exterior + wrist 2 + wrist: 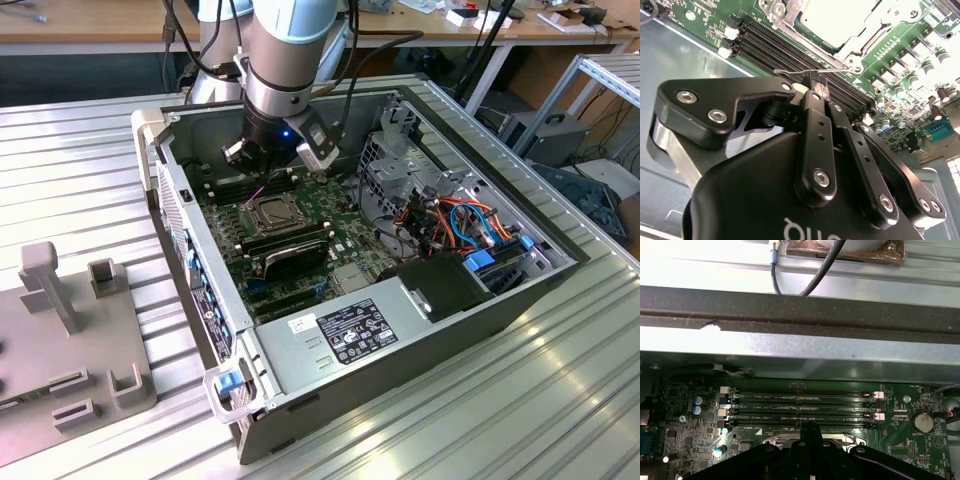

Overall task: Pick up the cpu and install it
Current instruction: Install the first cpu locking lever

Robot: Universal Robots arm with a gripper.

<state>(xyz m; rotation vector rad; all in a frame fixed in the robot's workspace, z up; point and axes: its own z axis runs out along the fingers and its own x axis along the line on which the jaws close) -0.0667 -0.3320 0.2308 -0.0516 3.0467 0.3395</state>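
Observation:
The cpu point(836, 17) shows its dull silver top inside the metal-framed socket point(855, 50) on the green motherboard; in the exterior view it is the dark square point(270, 212) at the board's middle. My gripper point(819, 90) hangs low just beside the socket, over the black memory slots point(790, 50). Its two black fingers point(812, 125) are pressed together, and the thin wire socket lever point(790, 73) runs into their tips. In the first wrist view the gripper point(810, 427) points at the socket's edge, below the memory slots point(800, 407).
The open computer case point(200, 250) lies on a ribbed metal table. A power supply point(345, 335) fills its near end, and a drive cage with coloured cables point(450, 220) its right side in the exterior view. A grey fixture point(70, 330) stands at that view's left.

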